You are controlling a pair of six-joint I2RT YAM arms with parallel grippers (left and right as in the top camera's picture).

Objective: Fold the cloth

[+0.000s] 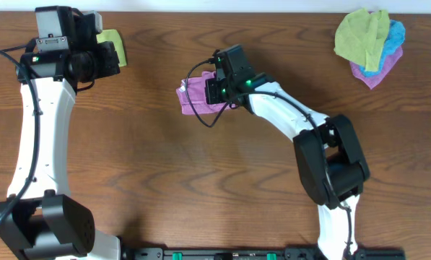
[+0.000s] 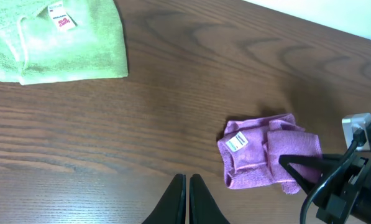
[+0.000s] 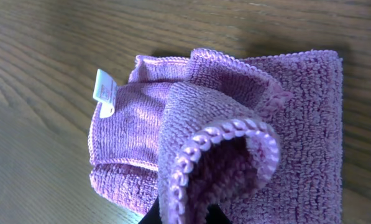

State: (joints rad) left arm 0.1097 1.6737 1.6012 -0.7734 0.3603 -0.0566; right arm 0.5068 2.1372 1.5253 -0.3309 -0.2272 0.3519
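The purple cloth [image 1: 195, 97] lies a little toward 12 o'clock from the middle of the desk [image 1: 201, 188], already doubled over. The right hand [image 3: 181, 216] is closed on the cloth's stitched hem and holds a loop of it up off the rest.

It looks like a light, limp terry cloth. It should sag and drape wherever it is unsupported, and its nap should grip the pads rather than slip. I judge the hemmed edge or a corner the best place to take hold, as the hem is firmer than the middle.

The left hand [image 2: 187, 198] has its fingers pressed together and holds nothing.

- **Right wrist view:** shows the curled hem and the white tag [image 3: 104, 93] at the cloth's 9 o'clock side.
- **Left wrist view:** shows the cloth's whole outline and a folded green cloth [image 2: 58, 40] at 10 o'clock.
- **Overhead view:** only this view shows the pile of cloths [image 1: 370, 43] at 2 o'clock.
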